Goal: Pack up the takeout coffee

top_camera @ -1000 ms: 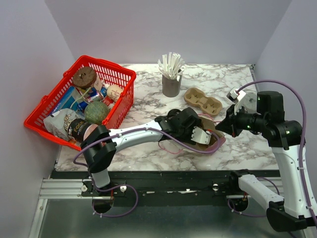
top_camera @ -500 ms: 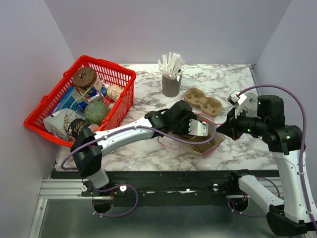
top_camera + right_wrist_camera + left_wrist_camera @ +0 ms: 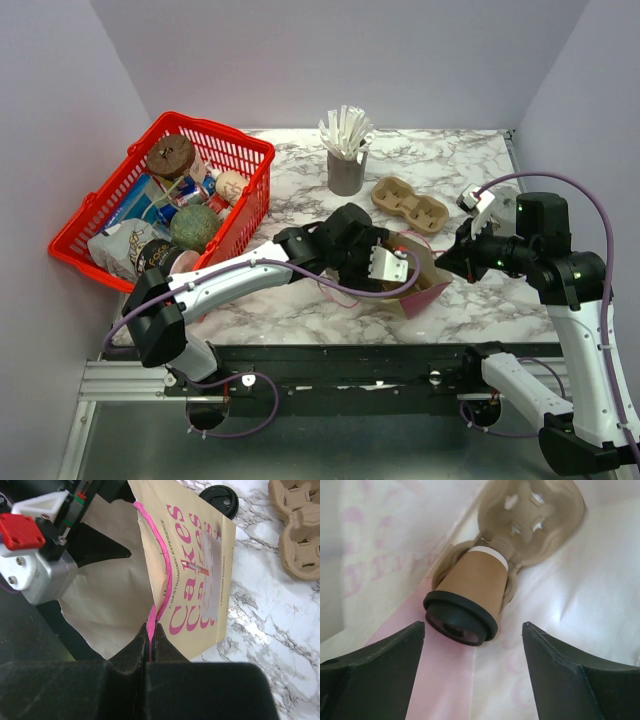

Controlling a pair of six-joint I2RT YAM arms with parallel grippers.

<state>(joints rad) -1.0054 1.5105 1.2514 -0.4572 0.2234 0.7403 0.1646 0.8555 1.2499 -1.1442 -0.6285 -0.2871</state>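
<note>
In the left wrist view the takeout coffee lies on its side inside the bag: a tan paper cup (image 3: 475, 582) with its black lid (image 3: 460, 620) on, its base in a brown pulp carrier (image 3: 535, 515). My left gripper (image 3: 473, 624) is open, its jaws either side of the lid and apart from it. From above, that gripper (image 3: 385, 265) sits at the mouth of the paper bag (image 3: 425, 280). My right gripper (image 3: 151, 630) is shut on the bag's pink handle (image 3: 162, 580), holding the printed bag (image 3: 200, 570) open.
A second pulp carrier (image 3: 410, 205) lies behind the bag, with a grey cup of white sticks (image 3: 346, 160) further back. A loose black lid (image 3: 220, 500) rests on the marble beside the bag. The red basket (image 3: 250, 190) of groceries stands at the left.
My left gripper narrowed, then opened wide, and drew back leftward towards the bag's mouth. The bag's mouth is still held up. The right gripper stays shut on the handle.
</note>
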